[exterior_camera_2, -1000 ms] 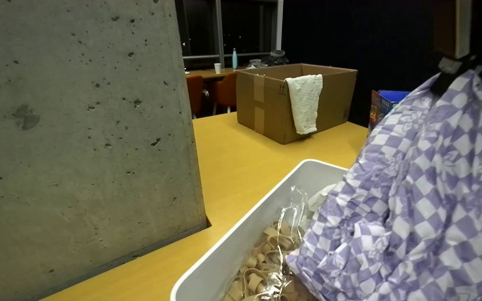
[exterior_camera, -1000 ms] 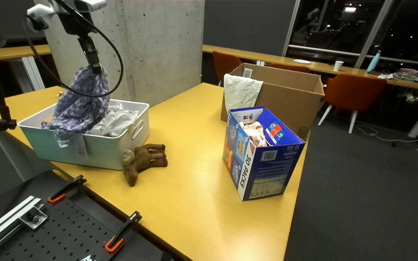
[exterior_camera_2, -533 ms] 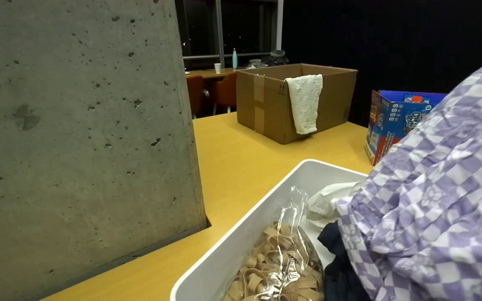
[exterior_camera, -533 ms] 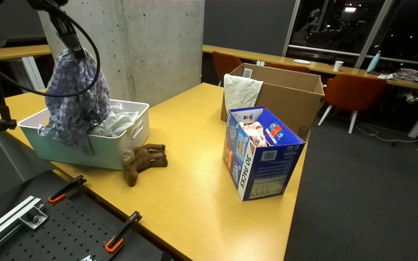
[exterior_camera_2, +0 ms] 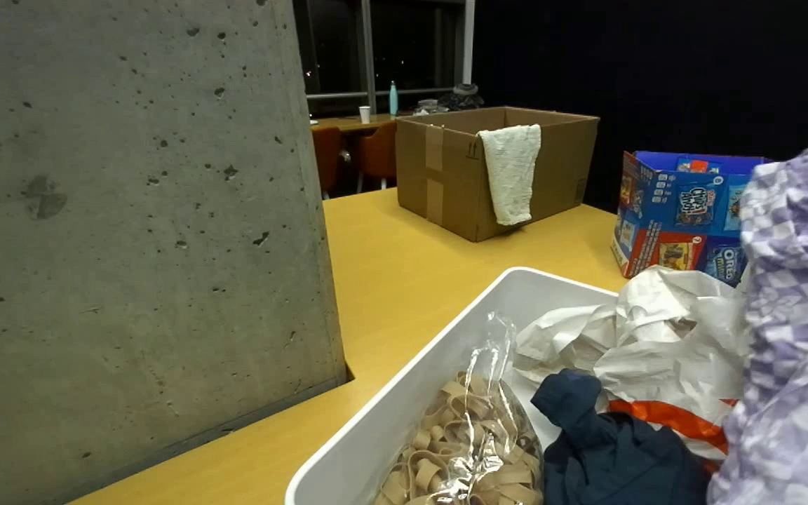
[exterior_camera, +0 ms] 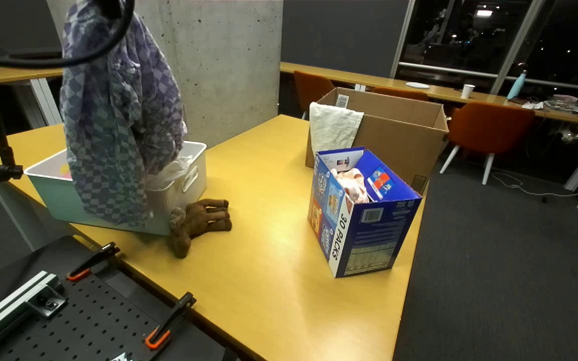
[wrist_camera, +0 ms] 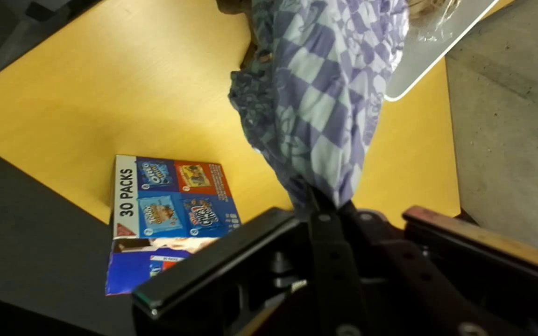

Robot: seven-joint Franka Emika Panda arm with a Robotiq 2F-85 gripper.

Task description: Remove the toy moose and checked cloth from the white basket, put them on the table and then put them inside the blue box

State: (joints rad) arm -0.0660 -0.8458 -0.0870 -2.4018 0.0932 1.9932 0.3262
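Note:
My gripper (wrist_camera: 327,200) is shut on the top of the checked cloth (wrist_camera: 318,102) in the wrist view. The cloth hangs down long; in an exterior view it (exterior_camera: 118,115) hangs in front of the white basket (exterior_camera: 198,160), hiding much of it. Whether it touches the basket I cannot tell. It also shows at the right edge of an exterior view (exterior_camera_2: 807,315). The toy moose (exterior_camera: 201,220) lies on its side on the table (exterior_camera: 269,281), beside the basket. The blue box (exterior_camera: 379,235) stands upright with pinkish-white fabric inside.
A brown cardboard box (exterior_camera: 394,143) with a white towel (exterior_camera: 334,125) over its wall stands behind the blue box. The basket holds a clear bag of tan strips (exterior_camera_2: 460,449), a white plastic bag (exterior_camera_2: 677,344) and dark fabric (exterior_camera_2: 607,449). A concrete pillar (exterior_camera: 224,65) borders the table.
My gripper has lifted the cloth higher, and it now hangs nearer the camera in an exterior view. The dark fabric and white bag in the basket are uncovered. Moose and blue box have not moved.

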